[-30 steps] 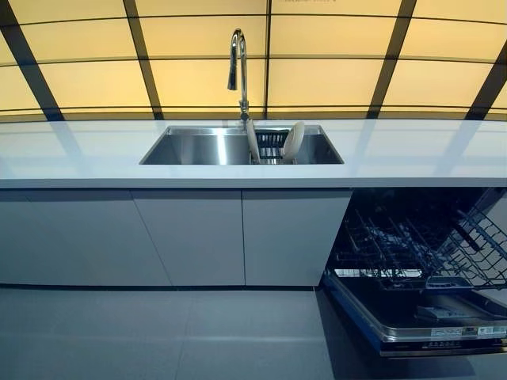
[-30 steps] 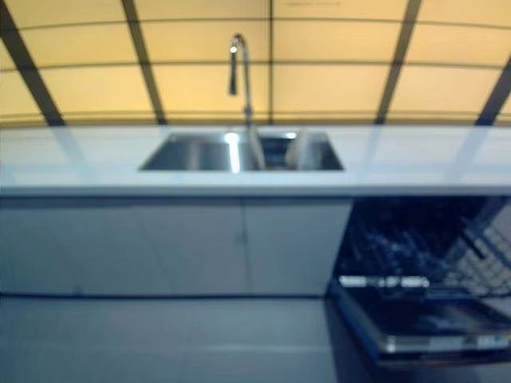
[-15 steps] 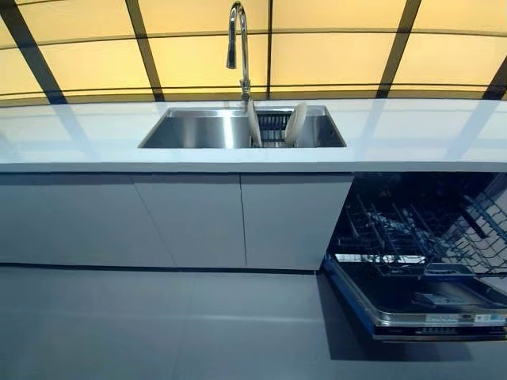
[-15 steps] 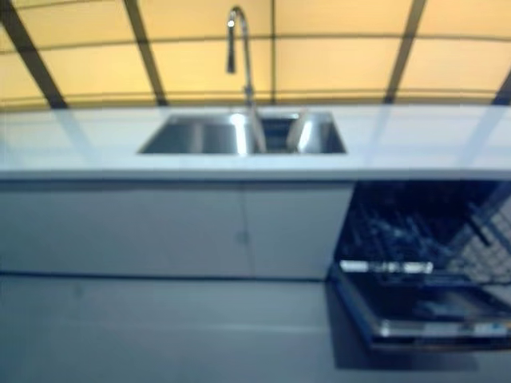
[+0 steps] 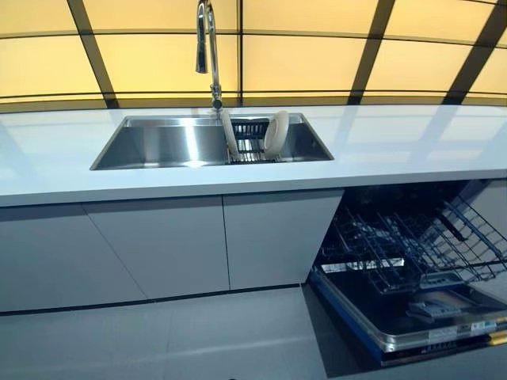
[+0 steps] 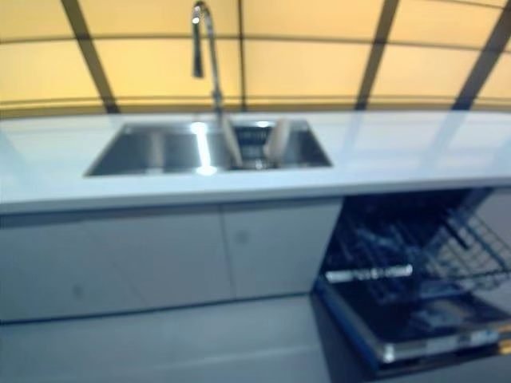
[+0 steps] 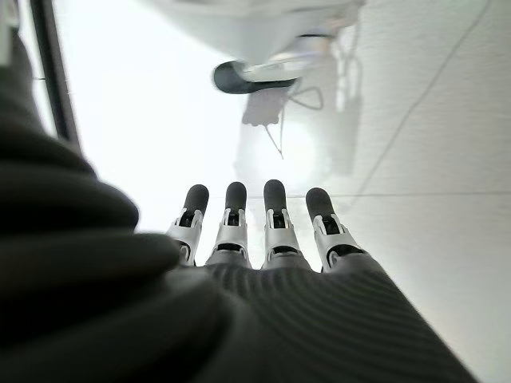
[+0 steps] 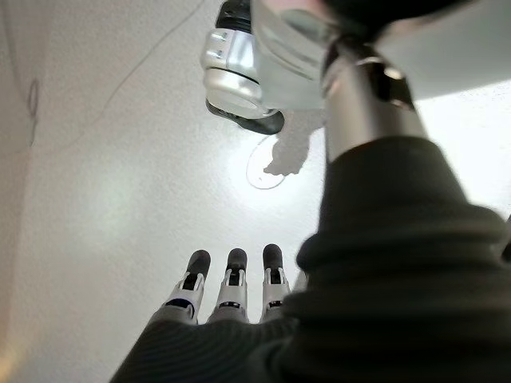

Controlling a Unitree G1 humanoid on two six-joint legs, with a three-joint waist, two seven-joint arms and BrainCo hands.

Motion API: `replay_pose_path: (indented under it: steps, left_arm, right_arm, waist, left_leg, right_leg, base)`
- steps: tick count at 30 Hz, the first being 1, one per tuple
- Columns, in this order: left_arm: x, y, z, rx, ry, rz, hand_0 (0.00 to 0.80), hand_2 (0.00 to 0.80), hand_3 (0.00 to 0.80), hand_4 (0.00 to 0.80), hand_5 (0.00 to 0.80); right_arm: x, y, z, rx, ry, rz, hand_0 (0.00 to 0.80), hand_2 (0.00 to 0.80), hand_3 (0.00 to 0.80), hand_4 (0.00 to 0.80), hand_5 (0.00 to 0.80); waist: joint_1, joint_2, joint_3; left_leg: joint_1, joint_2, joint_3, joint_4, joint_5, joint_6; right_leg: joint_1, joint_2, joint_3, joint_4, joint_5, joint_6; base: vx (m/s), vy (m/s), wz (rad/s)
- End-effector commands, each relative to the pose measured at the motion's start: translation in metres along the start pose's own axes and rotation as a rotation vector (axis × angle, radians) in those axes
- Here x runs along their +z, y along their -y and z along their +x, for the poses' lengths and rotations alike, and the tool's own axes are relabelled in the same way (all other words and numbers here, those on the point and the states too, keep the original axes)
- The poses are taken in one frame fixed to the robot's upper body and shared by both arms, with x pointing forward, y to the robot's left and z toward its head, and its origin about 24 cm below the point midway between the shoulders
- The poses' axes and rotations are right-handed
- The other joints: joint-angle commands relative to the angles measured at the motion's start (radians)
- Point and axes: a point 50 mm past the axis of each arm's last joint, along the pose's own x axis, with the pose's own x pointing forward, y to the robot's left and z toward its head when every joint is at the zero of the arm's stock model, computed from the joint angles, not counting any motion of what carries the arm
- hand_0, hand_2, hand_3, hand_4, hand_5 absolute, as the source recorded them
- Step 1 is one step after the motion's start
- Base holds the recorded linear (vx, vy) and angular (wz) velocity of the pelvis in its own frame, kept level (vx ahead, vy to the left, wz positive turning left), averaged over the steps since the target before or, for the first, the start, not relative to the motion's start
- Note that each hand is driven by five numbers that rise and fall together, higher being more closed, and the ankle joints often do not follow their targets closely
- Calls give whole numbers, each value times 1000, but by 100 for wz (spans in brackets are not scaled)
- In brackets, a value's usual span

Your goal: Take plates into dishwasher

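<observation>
2 plates stand upright in a black rack inside the sink; the dishwasher stands open. Left robot hand and right robot hand hang straight-fingered, empty.

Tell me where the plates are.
The plates stand upright in a dark rack at the sink's right end, below the faucet.

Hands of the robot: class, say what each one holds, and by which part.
Nothing is held. The left hand and right hand hang with straight fingers over the floor; the plates stand in the sink.
</observation>
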Motion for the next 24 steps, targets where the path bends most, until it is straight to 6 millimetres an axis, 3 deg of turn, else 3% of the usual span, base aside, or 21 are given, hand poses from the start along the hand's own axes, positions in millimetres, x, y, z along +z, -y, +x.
replay_pose_path:
  steps: [1, 2, 3, 4, 5, 6, 7, 9, 10, 11, 14, 15, 16, 18, 21, 24]
  left_arm:
    - [-12, 10, 0, -9, -64, 100, 0, 0, 0, 0, 0]
    - [-13, 9, 0, -6, -67, 101, 0, 0, 0, 0, 0]
    - [-13, 7, 0, -2, -69, 101, 0, 0, 0, 0, 0]
    - [-12, 6, 0, 0, -69, 105, 0, 0, 0, 0, 0]
    - [-9, 3, 0, 0, -66, 121, 0, 0, 0, 0, 0]
    - [-6, 1, 0, 1, -62, 134, 0, 0, 0, 0, 0]
    - [-3, -1, 0, 4, -59, 150, 0, 0, 0, 0, 0]
    - [2, -2, 0, 9, -53, 157, 0, 0, 0, 0, 0]
    - [3, -2, 0, 10, -50, 158, 0, 0, 0, 0, 0]
    - [9, -3, 0, 8, -36, 166, 0, 0, 0, 0, 0]
    - [12, 0, 0, 5, -28, 180, 0, 0, 0, 0, 0]
    - [11, 1, 0, 2, -32, 182, 0, 0, 0, 0, 0]
    - [9, 2, 0, -2, -35, 188, 0, 0, 0, 0, 0]
    - [-3, 4, 0, -7, -61, 175, 0, 0, 0, 0, 0]
    - [-15, 7, 0, -41, -85, 163, 0, 0, 0, 0, 0]
    - [-18, 13, 0, -69, -75, 182, 0, 0, 0, 0, 0]
  right_arm:
    - [18, 17, -2, -50, 64, 52, 0, 0, 0, 0, 0]
    - [19, 17, -2, -49, 64, 61, 0, 0, 0, 0, 0]
    - [20, 17, -2, -53, 66, 76, 0, 0, 0, 0, 0]
    - [21, 18, -2, -60, 73, 80, 0, 0, 0, 0, 0]
    - [20, 20, -2, -69, 79, 93, 0, 0, 0, 0, 0]
    - [19, 22, -2, -80, 79, 105, 0, 0, 0, 0, 0]
    - [17, 24, -2, -92, 75, 124, 0, 0, 0, 0, 0]
    - [16, 29, -2, -106, 71, 153, 0, 0, 0, 0, 0]
    - [15, 30, -2, -108, 70, 153, 0, 0, 0, 0, 0]
    - [12, 31, -2, -119, 65, 174, 0, 0, 0, 0, 0]
    - [5, 33, -2, -113, 57, 175, 0, 0, 0, 0, 0]
    - [5, 34, -2, -109, 57, 167, 0, 0, 0, 0, 0]
    - [5, 35, -2, -106, 55, 173, 0, 0, 0, 0, 0]
    - [8, 35, -2, -105, 34, 180, 0, 0, 0, 0, 0]
    - [10, 32, -2, -98, 18, 202, 0, 0, 0, 0, 0]
    - [9, 30, -2, -90, 6, 159, 0, 0, 0, 0, 0]
  waist:
    - [15, 66, -65]
    - [15, 62, -70]
    - [13, 57, -73]
    - [6, 60, -74]
    - [-10, 56, -65]
    - [-15, 61, -62]
    - [-17, 73, -54]
    - [-22, 106, -33]
    - [-24, 111, -28]
    - [-27, 121, -19]
    - [-32, 99, -18]
    - [-32, 94, -17]
    - [-33, 90, -14]
    - [-22, 88, -21]
    - [-20, 95, -31]
    - [-26, 102, -52]
  left_leg:
    - [-84, 43, -2, 125, -111, -34]
    - [-73, 37, -4, 113, -114, -22]
    - [-42, 22, -8, 86, -124, 4]
    - [-17, 12, -12, 64, -128, 19]
    - [18, -8, -18, 45, -143, 39]
    - [36, -15, -27, 34, -142, 42]
    - [69, -16, -42, 17, -142, 39]
    - [127, 4, -41, -29, -115, 21]
    - [136, 10, -41, -34, -112, 18]
    - [144, 19, -48, -37, -108, 16]
    - [166, 4, -58, -13, -159, 18]
    - [174, 3, -61, -1, -178, 17]
    - [179, 1, -69, 23, -204, 23]
    - [209, 13, -96, 32, -222, 18]
    - [261, 50, -61, -7, -214, -2]
    - [300, 73, -42, -79, -198, -13]
  right_leg:
    - [-38, 31, -30, 132, 58, 18]
    - [-52, 12, -41, 182, 96, 34]
    - [-109, -36, -58, 349, 209, 59]
    - [-181, -62, -48, 469, 289, 66]
    - [-289, -43, 7, 667, 369, 80]
    - [-350, -39, 11, 726, 387, 69]
    - [-395, -43, -12, 722, 358, 52]
    - [-418, -35, -70, 571, 294, 29]
    - [-413, -23, -75, 489, 283, 27]
    - [-414, 19, -71, 195, 283, 25]
    - [-422, 46, 12, -111, 422, 84]
    - [-426, 49, 26, -137, 441, 88]
    - [-436, 63, 50, -69, 419, 85]
    - [-398, 64, 28, -30, 367, 63]
    - [-353, 66, 9, -24, 328, 52]
    - [-294, 74, 19, -74, 311, 41]
  base:
    - [304, 78, 2]
    - [306, 114, -1]
    - [279, 143, -7]
    - [275, 165, -24]
    - [195, 132, -28]
    - [196, 118, -23]
    - [183, 81, 7]
    - [195, -5, 9]
    - [216, -162, 16]
    - [204, -216, 24]
    - [238, -257, 15]
    - [254, -254, 8]
    - [271, -251, 11]
    - [330, -271, 28]
    - [323, -208, 35]
    - [256, -111, 9]
